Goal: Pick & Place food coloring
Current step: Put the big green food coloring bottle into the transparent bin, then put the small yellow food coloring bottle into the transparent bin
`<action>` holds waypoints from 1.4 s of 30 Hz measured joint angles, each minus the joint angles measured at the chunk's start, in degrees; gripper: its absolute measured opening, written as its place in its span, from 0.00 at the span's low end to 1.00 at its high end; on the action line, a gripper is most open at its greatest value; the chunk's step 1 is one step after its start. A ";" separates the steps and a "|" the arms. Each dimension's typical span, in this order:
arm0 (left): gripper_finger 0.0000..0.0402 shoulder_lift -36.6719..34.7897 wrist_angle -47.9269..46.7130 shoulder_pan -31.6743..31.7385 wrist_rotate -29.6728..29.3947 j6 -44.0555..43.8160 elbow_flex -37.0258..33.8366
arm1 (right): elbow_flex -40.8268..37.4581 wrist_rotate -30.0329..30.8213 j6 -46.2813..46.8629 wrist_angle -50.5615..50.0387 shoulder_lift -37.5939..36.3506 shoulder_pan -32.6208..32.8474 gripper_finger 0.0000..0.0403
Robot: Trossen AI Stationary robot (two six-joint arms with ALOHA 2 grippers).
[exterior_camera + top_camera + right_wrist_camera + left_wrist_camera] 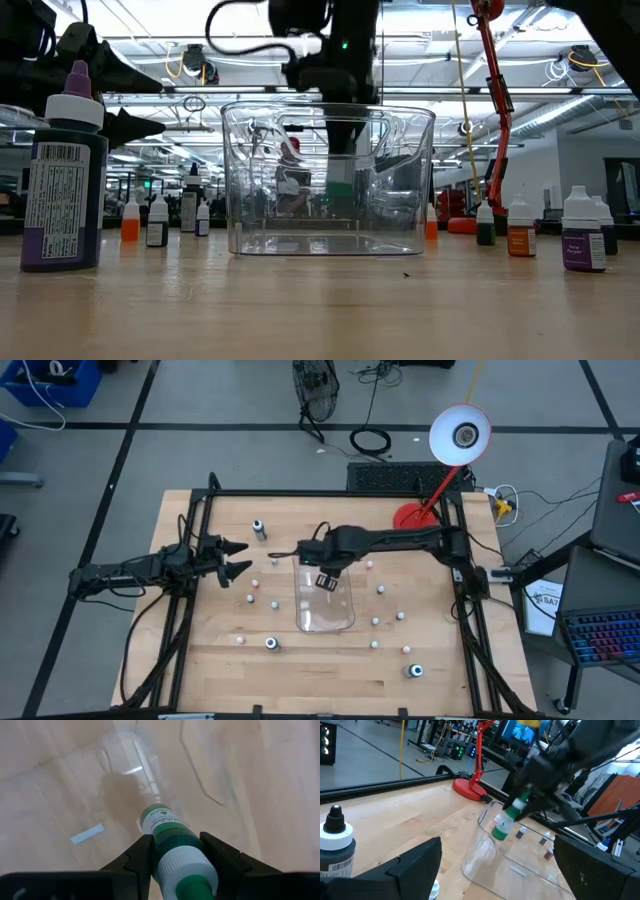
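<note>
While gripped: green btl, white collar, green cap.

Clear tray sits mid table, empty. Red lamp at far right corner, base on wood. Keyboard off to right.

Dark jointed arms, black wedge-shaped pincer fingers
</note>
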 joint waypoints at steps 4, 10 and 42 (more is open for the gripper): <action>0.94 -0.01 0.00 -0.01 0.00 0.00 -0.01 | 0.00 0.25 -1.21 -0.41 2.43 -0.29 0.32; 0.94 -0.01 -0.01 -0.02 0.00 -0.02 0.00 | 0.00 0.50 -1.41 -0.91 4.25 -1.43 0.32; 0.94 0.00 -0.01 -0.01 0.04 0.00 0.00 | 0.00 3.18 1.23 2.01 3.28 -3.48 0.52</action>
